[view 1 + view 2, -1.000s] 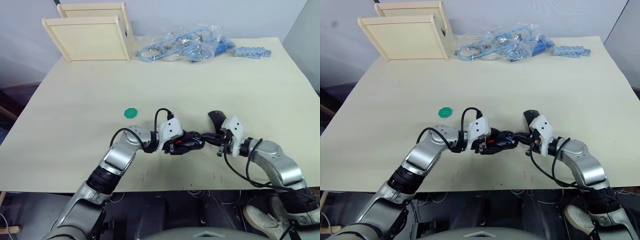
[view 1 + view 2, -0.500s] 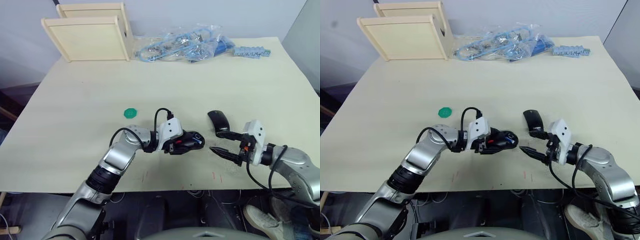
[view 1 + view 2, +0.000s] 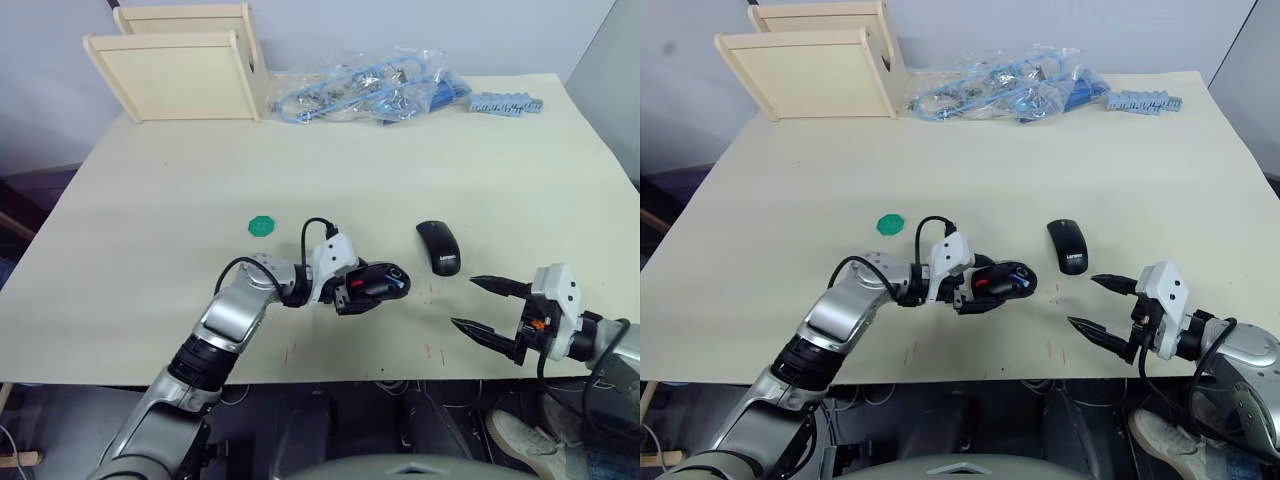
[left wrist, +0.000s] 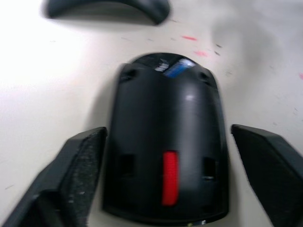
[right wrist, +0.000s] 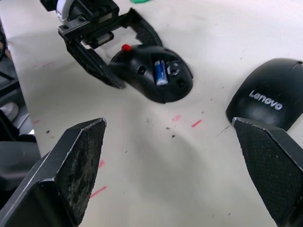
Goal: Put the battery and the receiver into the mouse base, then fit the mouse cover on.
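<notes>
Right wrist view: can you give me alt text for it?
A black oval mouse base with a small blue battery seated inside lies between the left gripper's open fingers. The smooth black mouse cover lies apart on the beige table.

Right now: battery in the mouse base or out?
In. The battery sits in a slot of the mouse base; the mouse cover lies apart.
</notes>
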You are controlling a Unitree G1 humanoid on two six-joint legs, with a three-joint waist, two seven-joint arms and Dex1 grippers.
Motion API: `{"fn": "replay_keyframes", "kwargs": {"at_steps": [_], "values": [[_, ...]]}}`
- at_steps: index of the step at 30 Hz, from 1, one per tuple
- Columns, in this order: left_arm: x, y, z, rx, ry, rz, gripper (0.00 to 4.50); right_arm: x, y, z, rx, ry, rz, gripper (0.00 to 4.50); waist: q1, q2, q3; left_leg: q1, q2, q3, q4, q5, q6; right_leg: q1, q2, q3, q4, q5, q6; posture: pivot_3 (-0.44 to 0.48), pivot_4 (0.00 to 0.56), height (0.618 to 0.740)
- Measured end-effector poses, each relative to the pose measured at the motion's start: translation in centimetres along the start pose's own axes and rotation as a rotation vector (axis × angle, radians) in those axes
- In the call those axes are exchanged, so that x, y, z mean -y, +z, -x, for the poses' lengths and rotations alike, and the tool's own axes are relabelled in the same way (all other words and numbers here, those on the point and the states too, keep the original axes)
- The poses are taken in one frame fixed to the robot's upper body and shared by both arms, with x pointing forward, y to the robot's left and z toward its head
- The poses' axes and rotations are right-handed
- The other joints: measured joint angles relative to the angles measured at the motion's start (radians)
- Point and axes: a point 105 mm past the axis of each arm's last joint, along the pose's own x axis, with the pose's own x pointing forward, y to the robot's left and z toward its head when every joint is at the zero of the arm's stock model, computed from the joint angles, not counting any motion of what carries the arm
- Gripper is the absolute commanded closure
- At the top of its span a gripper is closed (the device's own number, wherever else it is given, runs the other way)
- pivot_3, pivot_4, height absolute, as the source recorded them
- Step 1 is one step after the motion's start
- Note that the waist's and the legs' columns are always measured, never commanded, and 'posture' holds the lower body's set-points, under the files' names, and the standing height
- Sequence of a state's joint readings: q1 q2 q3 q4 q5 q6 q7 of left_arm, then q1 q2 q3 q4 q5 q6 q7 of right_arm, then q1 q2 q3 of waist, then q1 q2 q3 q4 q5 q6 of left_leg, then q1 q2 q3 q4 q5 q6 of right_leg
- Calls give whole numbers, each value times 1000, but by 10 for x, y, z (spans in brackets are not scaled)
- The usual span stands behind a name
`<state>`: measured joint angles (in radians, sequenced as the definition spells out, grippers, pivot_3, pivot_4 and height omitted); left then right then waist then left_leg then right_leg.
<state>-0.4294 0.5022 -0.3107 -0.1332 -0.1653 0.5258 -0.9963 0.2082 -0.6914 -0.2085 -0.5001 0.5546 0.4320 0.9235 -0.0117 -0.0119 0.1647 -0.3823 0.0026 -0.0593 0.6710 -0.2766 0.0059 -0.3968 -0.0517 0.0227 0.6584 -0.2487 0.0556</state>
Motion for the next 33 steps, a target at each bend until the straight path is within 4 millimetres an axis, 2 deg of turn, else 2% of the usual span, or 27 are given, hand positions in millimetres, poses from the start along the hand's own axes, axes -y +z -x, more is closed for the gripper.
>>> {"fn": "replay_keyframes", "kwargs": {"at_steps": [4,10,13,17,19,23,29,33], "values": [[-2,13,25,61,40,10,18,3,-1,-1,14,-54,-16,0,-3,0,0,1,1,-1,-1,0,0,0,0,2,0,0,0,0,150,740],[7,14,54,102,56,77,18,11,-2,-1,13,-144,-34,0,-2,1,1,1,1,-1,-1,0,0,0,0,2,0,0,0,0,150,740],[16,10,79,119,81,121,18,21,0,-4,13,-236,-35,0,-4,1,1,2,2,-1,-1,0,0,0,0,3,0,0,0,0,150,740],[24,8,102,168,115,195,18,28,1,-8,2,-307,-13,0,-2,1,2,2,2,-1,-1,0,0,0,0,3,0,0,0,0,150,740],[26,10,119,261,152,221,0,30,1,-12,26,-350,-37,525,-3,1,2,2,4,-1,-2,0,0,-1,0,3,0,0,0,0,150,740],[33,4,147,303,202,238,0,39,-4,-14,-35,-456,-61,525,1,1,2,1,2,0,-2,0,0,-2,0,3,0,0,-1,0,150,740],[45,10,168,346,155,227,0,39,-4,-26,-132,-541,-118,525,-2,1,2,1,2,0,-2,0,0,-3,0,3,0,-2,-5,0,150,740],[49,9,179,351,128,214,0,38,9,-39,-134,-585,-171,525,-7,1,2,0,3,1,-2,0,0,-5,2,5,0,-3,-5,0,150,740]]}}
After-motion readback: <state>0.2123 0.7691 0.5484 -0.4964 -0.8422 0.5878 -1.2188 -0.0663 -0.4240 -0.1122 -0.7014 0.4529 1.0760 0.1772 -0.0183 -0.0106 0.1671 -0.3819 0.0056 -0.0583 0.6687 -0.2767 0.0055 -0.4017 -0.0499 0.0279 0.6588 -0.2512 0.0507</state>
